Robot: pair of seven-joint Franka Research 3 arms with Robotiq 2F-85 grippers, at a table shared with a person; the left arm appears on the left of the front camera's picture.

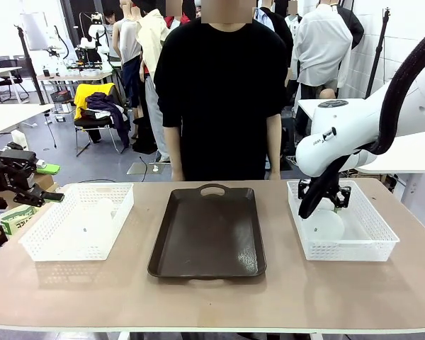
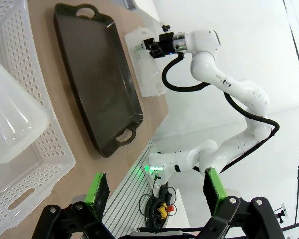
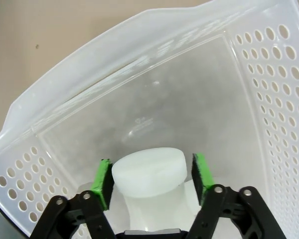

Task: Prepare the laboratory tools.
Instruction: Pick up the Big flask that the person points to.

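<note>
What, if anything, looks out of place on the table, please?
Nothing looks spilled or broken. One oddity: the flask in the left basket seems to lie on its side, as does the other flask in the right basket, between the pads of the right gripper.

No legible text anywhere; small dark print on right arm (image 1: 343, 131) too blurred to read.
</note>
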